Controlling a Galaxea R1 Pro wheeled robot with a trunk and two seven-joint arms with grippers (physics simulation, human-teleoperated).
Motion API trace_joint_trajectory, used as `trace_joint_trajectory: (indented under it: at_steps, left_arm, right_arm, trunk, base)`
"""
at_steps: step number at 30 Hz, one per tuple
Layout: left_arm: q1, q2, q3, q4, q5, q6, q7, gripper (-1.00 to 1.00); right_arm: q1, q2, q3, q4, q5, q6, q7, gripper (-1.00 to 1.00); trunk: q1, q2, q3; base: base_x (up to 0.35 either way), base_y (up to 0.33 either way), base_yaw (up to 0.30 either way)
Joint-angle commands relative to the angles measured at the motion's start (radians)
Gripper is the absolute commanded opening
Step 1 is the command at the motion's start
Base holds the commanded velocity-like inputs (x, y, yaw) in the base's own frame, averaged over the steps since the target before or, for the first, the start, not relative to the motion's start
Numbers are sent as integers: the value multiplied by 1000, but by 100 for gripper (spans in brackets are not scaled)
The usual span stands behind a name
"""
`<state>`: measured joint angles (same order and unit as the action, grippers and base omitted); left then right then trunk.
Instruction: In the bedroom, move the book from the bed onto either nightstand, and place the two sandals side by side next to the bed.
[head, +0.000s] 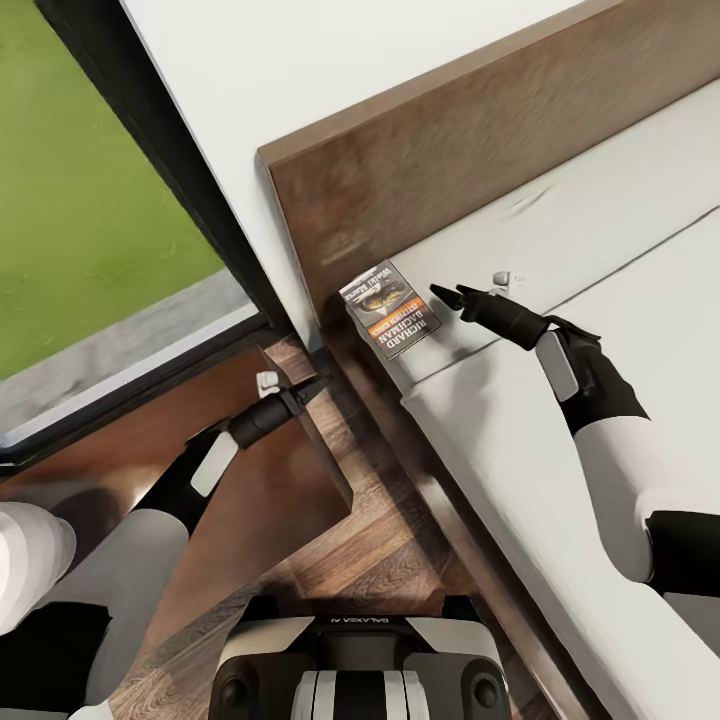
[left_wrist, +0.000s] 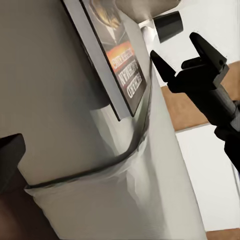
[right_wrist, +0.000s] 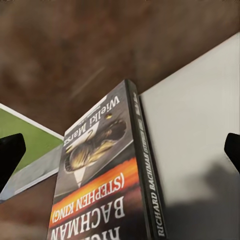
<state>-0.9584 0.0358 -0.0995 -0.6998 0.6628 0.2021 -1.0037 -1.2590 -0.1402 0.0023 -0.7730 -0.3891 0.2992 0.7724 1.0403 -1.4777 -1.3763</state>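
Observation:
The book (head: 392, 308), a dark paperback with an orange band, lies on the grey mattress of the bed (head: 620, 290) at the corner by the headboard (head: 420, 170). My right gripper (head: 452, 293) hovers just right of it, open, tips toward the book and apart from it. From the right wrist the book (right_wrist: 105, 185) sits ahead between the spread fingertips (right_wrist: 10, 152). My left gripper (head: 305, 388) is low over the nightstand (head: 270, 490), open and holding nothing. From the left wrist I see the book (left_wrist: 117, 55) and the right gripper (left_wrist: 175, 47). The sandals are out of view.
A narrow strip of wood-plank floor (head: 390, 540) separates the nightstand from the dark bed frame (head: 440, 500). A tall dark-framed window (head: 150, 190) showing grass stands left of the headboard. My base (head: 355, 660) is at the bottom.

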Motion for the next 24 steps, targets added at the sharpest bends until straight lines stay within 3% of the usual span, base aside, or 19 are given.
trace_joint_trajectory:
  at_steps: [1, 19, 24]
  left_arm:
    - [0, 1, -5, -3, 11, 11, -1, 100]
    - [-6, -3, 1, -9, 17, 30, 19, 100]
    - [-14, -17, 1, -9, 18, 31, 79, 100]
  right_arm:
    - [0, -1, 0, 0, -10, 9, 2, 100]
    - [0, -1, 2, -2, -10, 8, 5, 100]
    - [0, -1, 2, -1, -10, 8, 4, 100]
  trunk:
    - [0, 0, 0]
    - [0, 0, 0]
    - [0, 0, 0]
  base:
    - [0, 0, 0]
    - [0, 0, 0]
    - [0, 0, 0]
